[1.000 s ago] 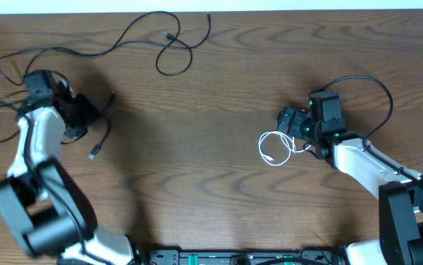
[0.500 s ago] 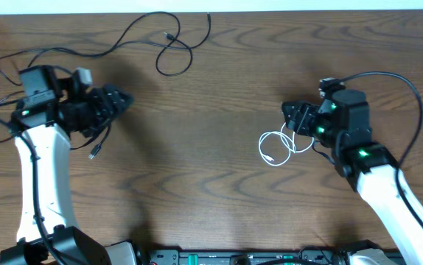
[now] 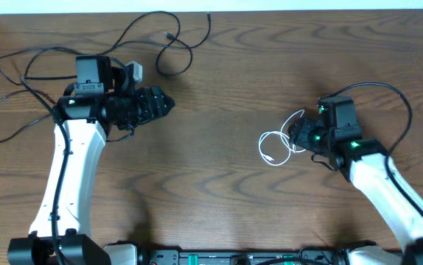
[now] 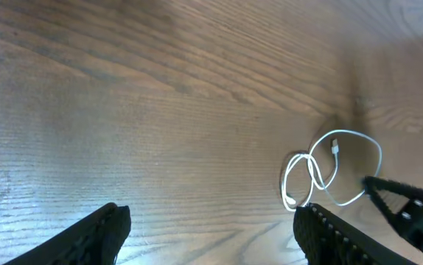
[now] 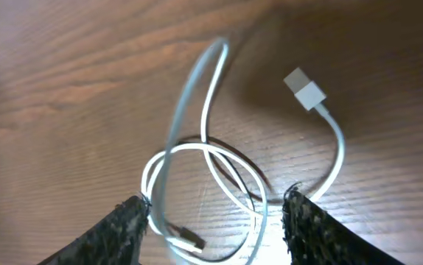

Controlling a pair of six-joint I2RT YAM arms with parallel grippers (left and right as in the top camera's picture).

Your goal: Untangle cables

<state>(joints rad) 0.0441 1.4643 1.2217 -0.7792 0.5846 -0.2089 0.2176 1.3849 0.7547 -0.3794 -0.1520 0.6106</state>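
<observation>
Lying on the brown wood-grain counter (image 3: 219, 184), the white cable (image 3: 276, 147) forms a loose coil of two or three overlapping round loops, smooth and glossy, ending in a flat rectangular white plug; it sits right of centre. The right gripper (image 5: 219, 213) hangs over the coil with its jaws spread, its rough black fingers (image 5: 134, 221) straddling the loops. One pale strand arches up toward the wrist camera, blurred; whether the pads touch the cord cannot be told. The black cables (image 3: 189, 57), thin and matte, trail in long open curves along the far left of the counter, well apart from the white one, one ending in a small plug near the far edge. The left gripper (image 4: 211, 221) points toward the right, jaws wide with only bare wood between them.
</observation>
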